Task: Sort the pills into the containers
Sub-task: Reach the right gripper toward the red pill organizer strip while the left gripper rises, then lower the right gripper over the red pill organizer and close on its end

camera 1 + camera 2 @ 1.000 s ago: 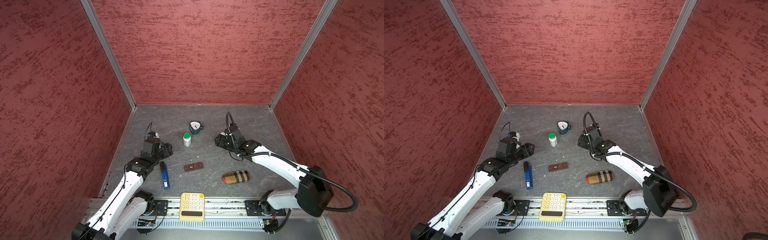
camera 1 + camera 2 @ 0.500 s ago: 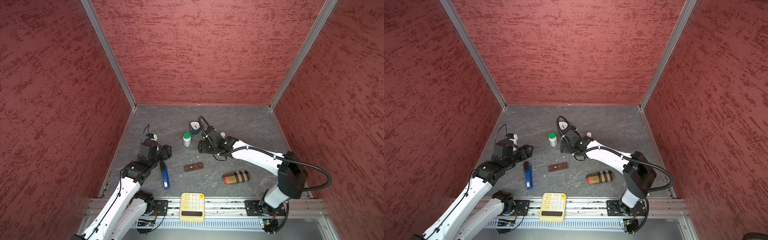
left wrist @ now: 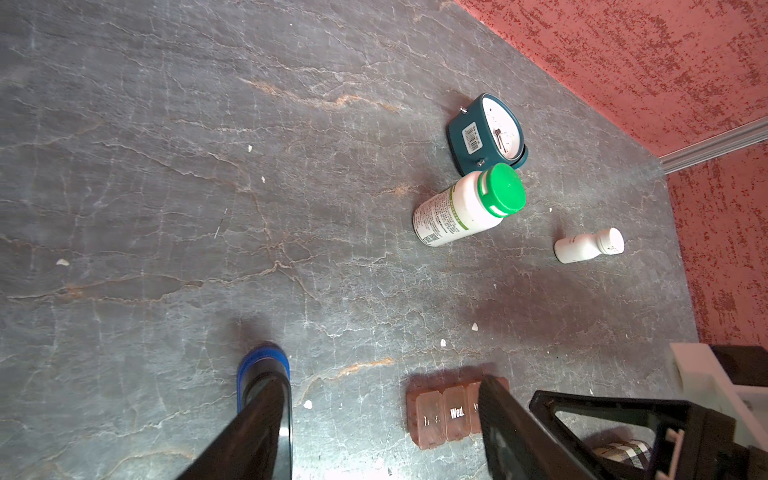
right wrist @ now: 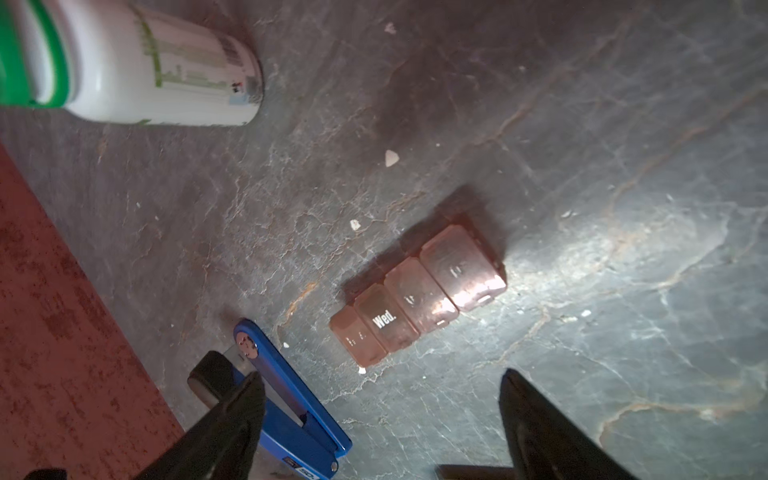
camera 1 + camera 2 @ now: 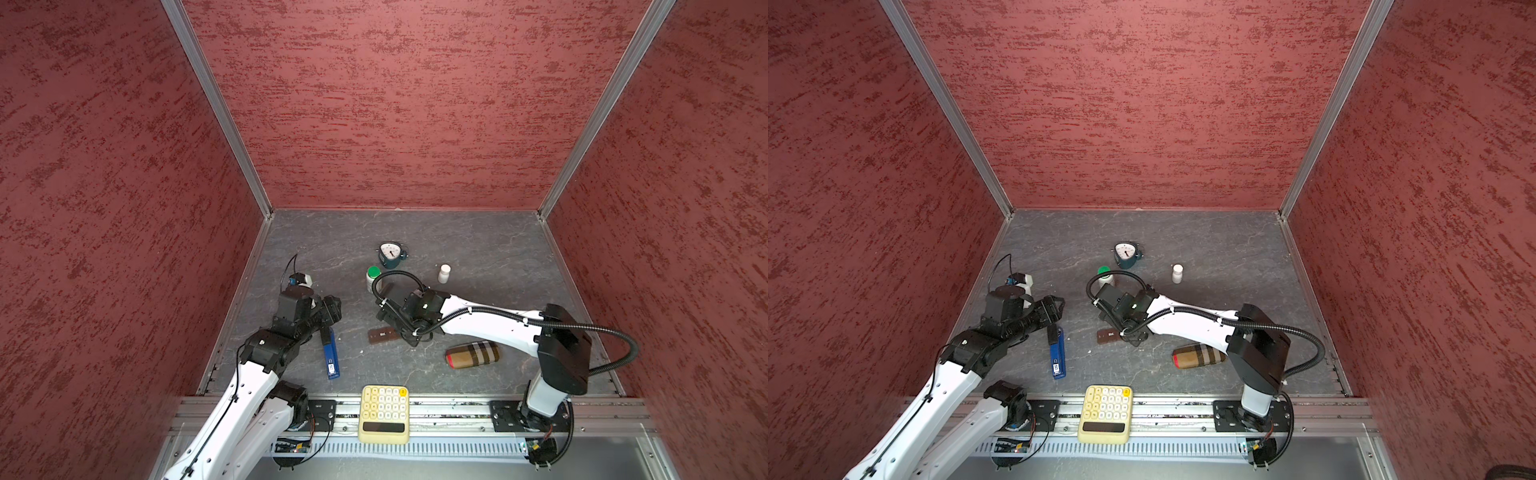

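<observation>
a: right gripper [image 4: 382, 415] is hovering with jaws spread wide, gripping nothing, at the right end of the containers [image 4: 417, 297]. they're lying mid-table on the near side, lids looking shut.
b: left gripper [image 3: 382, 419] is hanging released too, empty, beside the blue tool [image 5: 330, 353].
a: i'm guessing a lid needs lifting first, so it should be coming down square, one fingertip under one tab.
b: and the left should be pinning the containers' left end, or they're sliding away.

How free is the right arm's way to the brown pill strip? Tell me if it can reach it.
Probably yes. Its fingers hang spread close by the pill strip, only bare table between; the blue tool lies aside.
</observation>
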{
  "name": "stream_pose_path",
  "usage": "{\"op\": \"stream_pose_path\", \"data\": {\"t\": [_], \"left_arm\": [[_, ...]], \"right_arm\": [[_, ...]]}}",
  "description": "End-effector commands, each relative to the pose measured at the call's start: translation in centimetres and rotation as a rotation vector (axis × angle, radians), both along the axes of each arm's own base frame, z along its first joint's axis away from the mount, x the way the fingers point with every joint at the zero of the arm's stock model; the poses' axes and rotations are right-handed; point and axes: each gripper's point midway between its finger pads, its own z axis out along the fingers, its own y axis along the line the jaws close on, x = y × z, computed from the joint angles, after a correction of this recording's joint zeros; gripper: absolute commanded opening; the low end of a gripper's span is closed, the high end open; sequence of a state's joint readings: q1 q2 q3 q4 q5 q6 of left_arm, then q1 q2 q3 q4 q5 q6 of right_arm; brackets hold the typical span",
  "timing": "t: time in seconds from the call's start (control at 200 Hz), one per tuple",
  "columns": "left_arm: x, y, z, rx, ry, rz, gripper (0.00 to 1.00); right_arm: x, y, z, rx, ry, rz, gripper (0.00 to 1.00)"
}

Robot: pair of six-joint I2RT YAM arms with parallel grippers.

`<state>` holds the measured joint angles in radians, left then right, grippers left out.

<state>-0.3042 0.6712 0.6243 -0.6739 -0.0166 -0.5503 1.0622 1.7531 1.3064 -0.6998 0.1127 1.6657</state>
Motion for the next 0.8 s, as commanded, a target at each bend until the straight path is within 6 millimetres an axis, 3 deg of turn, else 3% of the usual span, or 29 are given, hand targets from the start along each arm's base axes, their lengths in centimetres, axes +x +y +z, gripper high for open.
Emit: {"op": "stream_pose_path", "data": {"t": [0.0, 0.311, 0.516, 0.797], "left_arm": [[0.1, 0.5, 0.8, 0.012, -0.033, 0.023, 0.75], [0.1, 0.9, 1.1, 0.037, -0.052, 0.031, 0.76], [0.1, 0.9, 1.3, 0.035, -0.065, 0.029, 0.76], [0.2, 0.9, 1.5, 0.039, -0.072, 0.024, 0.76]], "right_arm": [[-0.6, -0.8, -1.3, -0.005, 0.086, -0.161, 0.91], [-0.4, 0.7, -3.8, -0.040, 0.150, -0.172, 0.93], [0.0, 0.7, -5.1, -0.078, 0.151, -0.196, 0.92], [1.0, 0.1, -6.0, -0.133, 0.112, -0.206, 0.77]]}}
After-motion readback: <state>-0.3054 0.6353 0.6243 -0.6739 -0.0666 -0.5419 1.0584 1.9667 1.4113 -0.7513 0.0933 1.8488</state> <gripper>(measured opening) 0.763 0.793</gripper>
